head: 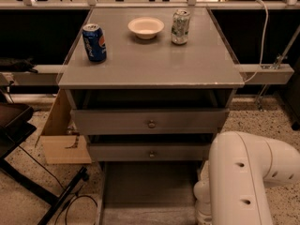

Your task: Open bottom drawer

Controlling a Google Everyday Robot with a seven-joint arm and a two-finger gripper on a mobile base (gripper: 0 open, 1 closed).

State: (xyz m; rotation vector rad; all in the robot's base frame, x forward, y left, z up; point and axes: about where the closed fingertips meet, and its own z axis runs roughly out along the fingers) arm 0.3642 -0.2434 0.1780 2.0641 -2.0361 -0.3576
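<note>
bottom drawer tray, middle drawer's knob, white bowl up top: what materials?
The bottom drawer tray is matte, uniform grey: likely laminate or painted board. The middle drawer's knob is small, round and glinting, probably metal. The bowl is matte off-white, paper or plastic. The gripper is out of view; only the white arm shows, lower right.

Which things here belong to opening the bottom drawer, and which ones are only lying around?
For the job: bottom drawer, pulled out; robot arm, lower right; the gripper is out of view.
Lying about: blue can, white bowl, silver can, top drawer, middle drawer, cardboard box.
</note>
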